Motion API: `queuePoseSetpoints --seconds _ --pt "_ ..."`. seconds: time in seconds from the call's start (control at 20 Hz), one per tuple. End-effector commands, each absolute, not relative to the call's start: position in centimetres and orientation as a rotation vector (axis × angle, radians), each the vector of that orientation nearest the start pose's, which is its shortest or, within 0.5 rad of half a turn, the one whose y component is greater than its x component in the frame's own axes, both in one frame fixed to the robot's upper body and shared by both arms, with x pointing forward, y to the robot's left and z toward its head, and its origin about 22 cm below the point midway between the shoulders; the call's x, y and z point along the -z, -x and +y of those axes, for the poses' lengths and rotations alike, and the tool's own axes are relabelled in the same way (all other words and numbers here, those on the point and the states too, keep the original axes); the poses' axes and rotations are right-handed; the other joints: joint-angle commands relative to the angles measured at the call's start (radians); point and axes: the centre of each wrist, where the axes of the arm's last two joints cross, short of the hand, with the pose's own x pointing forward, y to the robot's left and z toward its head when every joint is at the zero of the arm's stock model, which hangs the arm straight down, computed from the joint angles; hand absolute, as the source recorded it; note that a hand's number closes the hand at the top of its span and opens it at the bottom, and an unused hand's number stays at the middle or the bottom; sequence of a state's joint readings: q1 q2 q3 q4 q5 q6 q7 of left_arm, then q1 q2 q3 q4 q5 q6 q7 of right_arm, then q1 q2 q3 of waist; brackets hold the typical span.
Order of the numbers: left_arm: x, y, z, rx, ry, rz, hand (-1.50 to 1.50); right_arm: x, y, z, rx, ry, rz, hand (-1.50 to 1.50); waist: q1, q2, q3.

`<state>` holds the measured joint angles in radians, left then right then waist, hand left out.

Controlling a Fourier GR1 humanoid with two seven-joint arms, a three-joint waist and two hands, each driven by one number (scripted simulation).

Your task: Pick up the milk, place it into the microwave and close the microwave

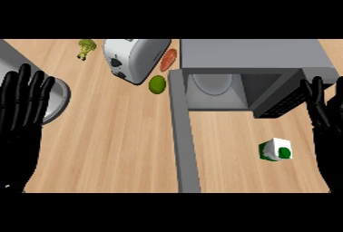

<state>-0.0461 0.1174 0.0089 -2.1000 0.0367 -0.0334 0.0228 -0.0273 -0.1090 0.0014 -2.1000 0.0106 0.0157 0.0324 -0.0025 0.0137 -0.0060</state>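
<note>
White milk [275,150] on counter — beside open microwave [254,59].

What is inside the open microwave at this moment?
Inside the microwave only a pale round turntable shows. The milk stands on the counter in front. The microwave's roof covers the back of the cavity.

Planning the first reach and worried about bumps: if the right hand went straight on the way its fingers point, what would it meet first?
The right hand points up the view, so it would probably meet the microwave near its right front corner; the milk lies off to its left. Height is unclear.
</note>
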Motion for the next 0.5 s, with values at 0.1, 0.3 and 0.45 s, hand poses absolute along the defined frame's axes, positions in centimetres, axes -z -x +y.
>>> queuePoseSetpoints --seconds 0.1,0.3,0.45 --pt "-13.7 -21.5 25.8 0.063 -0.03 -2.106 -1.5 -13.2 -20.7 -24.5 -0.16 0.004 -2.113 -1.5 0.003 -0.014 0.006" --pt "-11.2 -21.1 26.5 -0.069 -0.087 -1.967 -1.5 -12.5 -18.3 -24.2 -0.239 -0.111 -2.059 -1.5 0.002 -0.015 0.006" --pt "-12.8 -19.2 27.0 -0.055 -0.104 -1.957 -1.5 -12.8 -17.6 -25.7 -0.249 -0.132 -2.037 -1.5 0.004 -0.015 0.006"
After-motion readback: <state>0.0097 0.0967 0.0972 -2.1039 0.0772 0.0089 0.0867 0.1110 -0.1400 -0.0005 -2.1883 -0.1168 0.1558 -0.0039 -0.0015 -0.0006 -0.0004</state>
